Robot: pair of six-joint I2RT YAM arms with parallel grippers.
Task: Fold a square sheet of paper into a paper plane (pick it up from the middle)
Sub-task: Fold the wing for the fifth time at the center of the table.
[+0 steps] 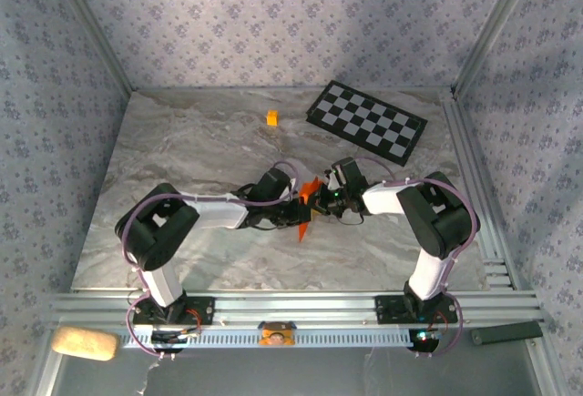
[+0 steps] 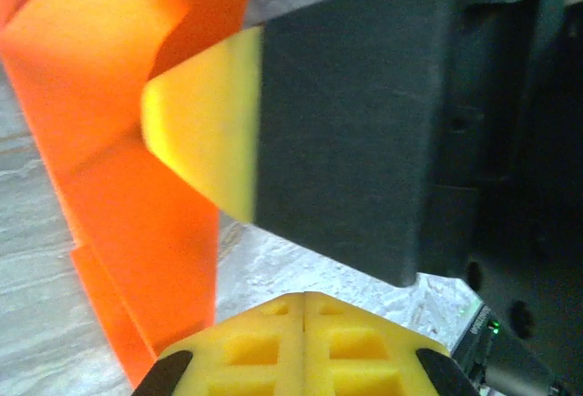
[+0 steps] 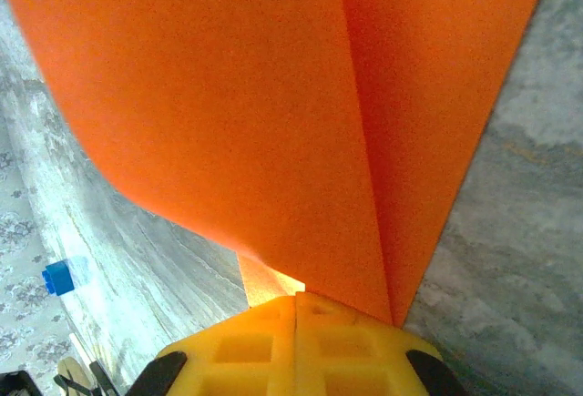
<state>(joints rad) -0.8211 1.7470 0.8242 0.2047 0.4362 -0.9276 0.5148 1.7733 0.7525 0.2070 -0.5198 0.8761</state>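
My right gripper (image 3: 296, 303) is pressed fully closed on the orange paper (image 3: 228, 96), which fans out from between its yellow fingers in two long creased panels. My left gripper (image 2: 305, 300) is fully closed too, nose to nose with it. The paper runs just beside its fingers, and I cannot tell whether any layer is caught in them. From the left wrist, one yellow pad (image 2: 200, 141) of the right gripper lies flat against the folded sheet. From above, both grippers meet over the middle of the marble table (image 1: 182, 150), with the paper between them and its point trailing toward the near edge. I judge a crease is being set. I'd hold the right pinch firm, line up the edges before pressing, and move slowly so the thin sheet neither tears nor slips.
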